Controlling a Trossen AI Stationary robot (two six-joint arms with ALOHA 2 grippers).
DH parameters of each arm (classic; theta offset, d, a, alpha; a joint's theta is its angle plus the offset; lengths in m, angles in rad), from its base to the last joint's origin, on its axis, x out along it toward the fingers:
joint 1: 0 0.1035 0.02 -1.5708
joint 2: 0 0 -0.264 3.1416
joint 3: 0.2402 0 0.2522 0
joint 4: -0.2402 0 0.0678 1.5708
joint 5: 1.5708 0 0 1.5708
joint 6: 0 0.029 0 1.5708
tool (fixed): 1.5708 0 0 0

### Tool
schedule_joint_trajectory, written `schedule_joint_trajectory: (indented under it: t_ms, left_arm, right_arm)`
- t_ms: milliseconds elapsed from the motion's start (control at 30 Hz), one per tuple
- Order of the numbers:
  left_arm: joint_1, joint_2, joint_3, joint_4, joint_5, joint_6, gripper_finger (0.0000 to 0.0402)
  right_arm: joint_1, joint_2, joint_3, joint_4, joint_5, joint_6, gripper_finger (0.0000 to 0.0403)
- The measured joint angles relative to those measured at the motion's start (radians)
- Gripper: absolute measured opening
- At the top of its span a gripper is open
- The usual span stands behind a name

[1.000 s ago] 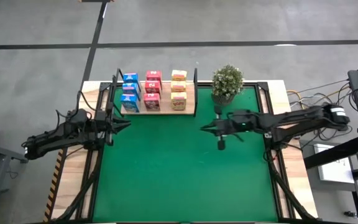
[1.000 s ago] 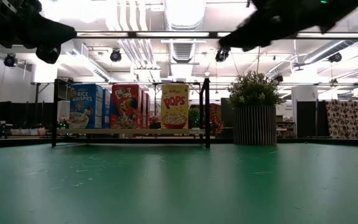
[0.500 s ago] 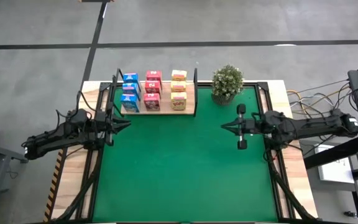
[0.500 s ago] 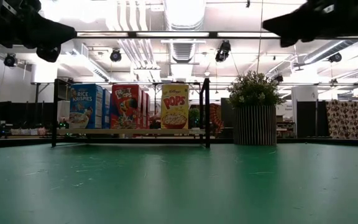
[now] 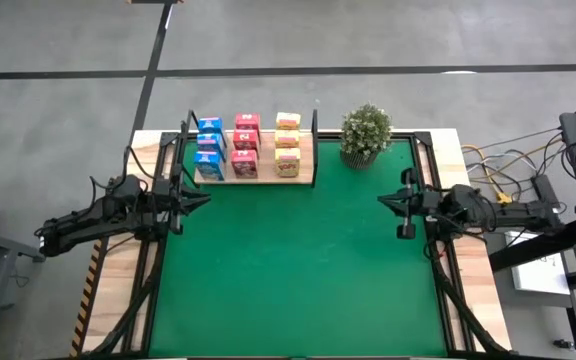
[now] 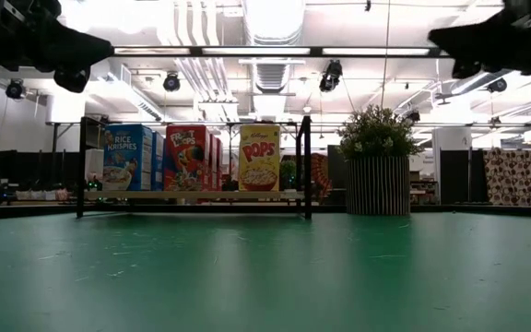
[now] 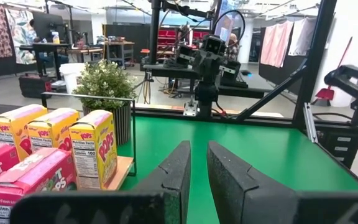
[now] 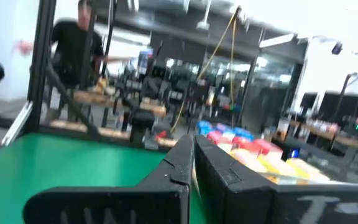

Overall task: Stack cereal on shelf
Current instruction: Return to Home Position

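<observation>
Blue [image 5: 209, 145], pink-red [image 5: 246, 145] and yellow [image 5: 287, 145] cereal boxes stand upright in rows on the wooden shelf [image 5: 253, 179] at the far left of the green mat. The low view shows their fronts [image 6: 186, 159] on the plank [image 6: 192, 195]. My left gripper [image 5: 204, 200] hovers level by the mat's left edge, near the shelf's near left corner, its fingers [image 7: 199, 146] almost together and holding nothing. My right gripper [image 5: 380, 203] hovers over the mat's right edge, shut and holding nothing [image 8: 190, 138].
A potted green plant [image 5: 366, 132] stands just right of the shelf at the far edge. The green mat [image 5: 298, 270] spreads bare between the arms and toward the near edge. Black frame bars run along both sides of the table. A person shows in the room beyond.
My right gripper has drawn back from the middle of the mat toward the table's right edge, keeping about the same height, and has stayed shut. The boxes and shelf have not moved.
</observation>
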Motion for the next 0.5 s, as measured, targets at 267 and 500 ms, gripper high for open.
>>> schedule_joint_trajectory:
  t_ms: [267,500]
  left_arm:
    - [0.000,0.000,0.001,-0.006,0.000,-0.039,0.0036]
    - [0.000,0.002,0.001,-0.006,0.000,-0.047,0.0036]
  right_arm:
    - [0.000,-0.153,-0.038,-0.085,0.000,0.039,0.0009]
    - [0.000,-0.139,-0.058,-0.118,-0.011,0.140,0.0009]
